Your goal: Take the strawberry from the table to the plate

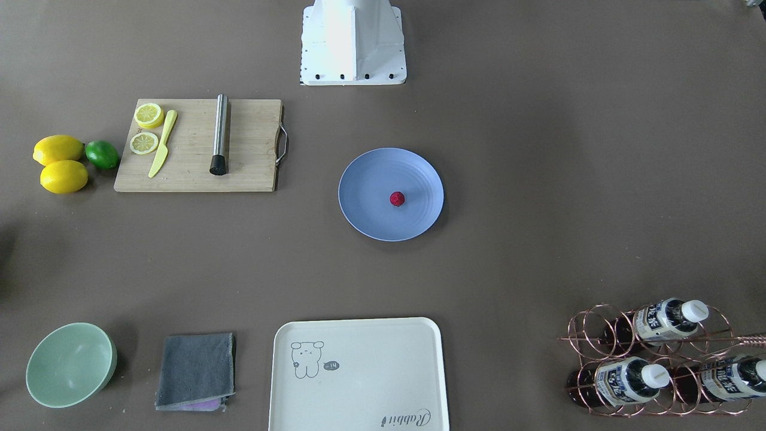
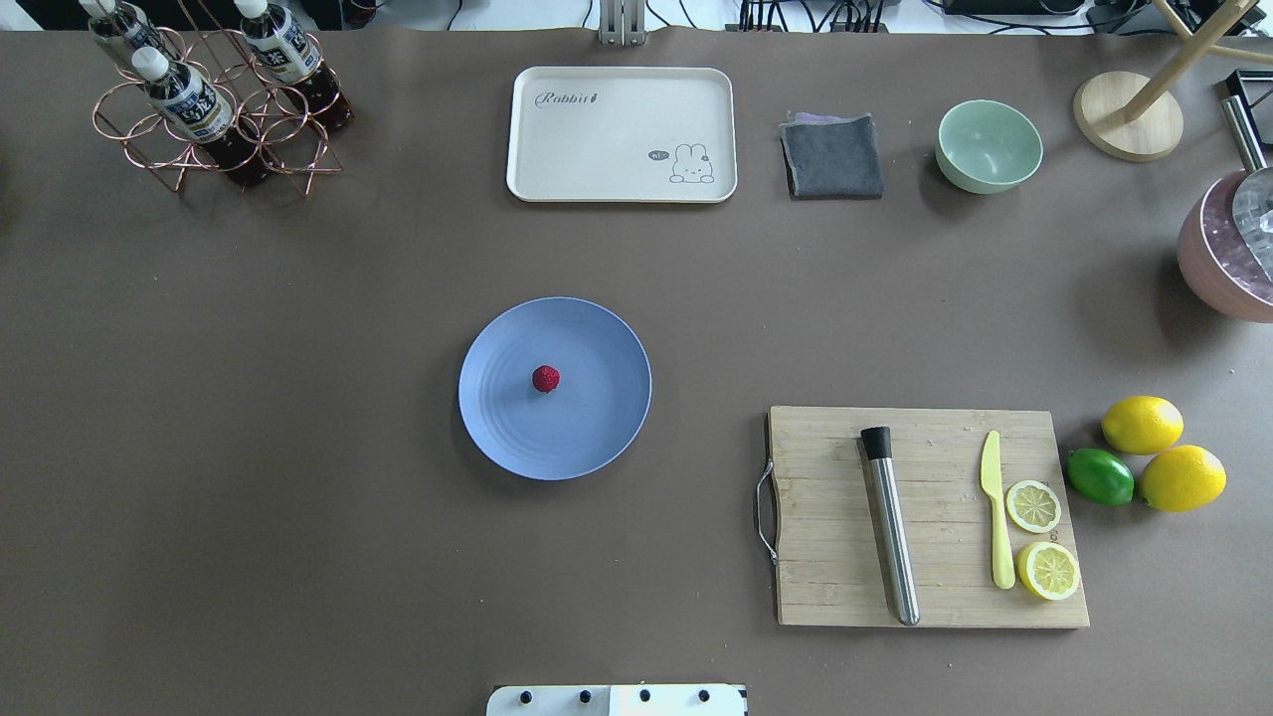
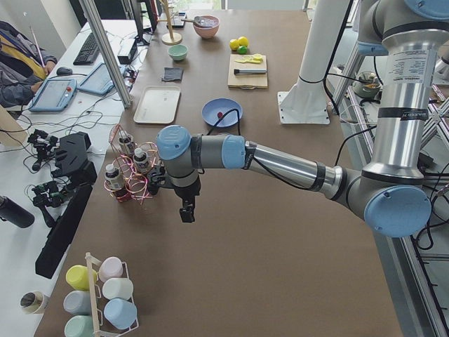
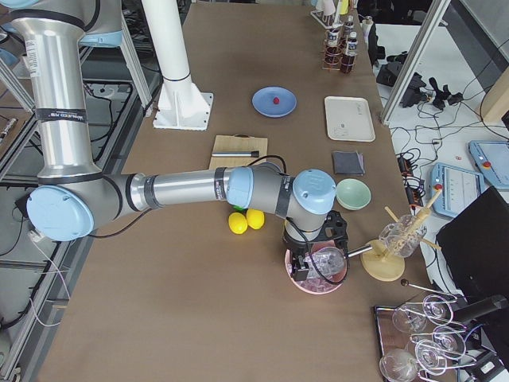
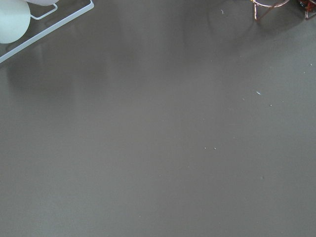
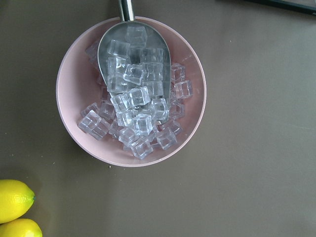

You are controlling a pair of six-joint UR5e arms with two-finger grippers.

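The strawberry [image 1: 397,199] is seen lying on the blue plate [image 1: 371,179], close to its middle, and nothing touches it. The plate is set flat on the table [image 1: 538,179], in front of the robot's white base [image 1: 353,54] and well apart from everything else.

Neither claw is seen in the front-facing or overhead views. The left gripper [image 3: 186,213] is shown only from the table's left end, where it is pointed down over bare table near the copper bottle rack [image 3: 130,175] — whether it is open or closed cannot be told. Only brown table surface is shown by its wrist camera, with rack edges at the top corners. The right gripper [image 4: 305,263] is shown only from the table's right end, held above the pink bowl [image 6: 195,123] of ice cubes, in which a metal scoop [image 6: 133,49] is laid. Its state cannot be told either, and nothing is seen held in it.

A wooden cutting board [image 1: 197,146] is placed on the robot's right side, with two lemons [image 1: 58,149] and a lime [image 1: 102,154] just beside it. Along the far edge from the robot a mint bowl [image 1: 70,364], a grey cloth [image 1: 196,371] and a cream tray [image 1: 359,374] are lined up.
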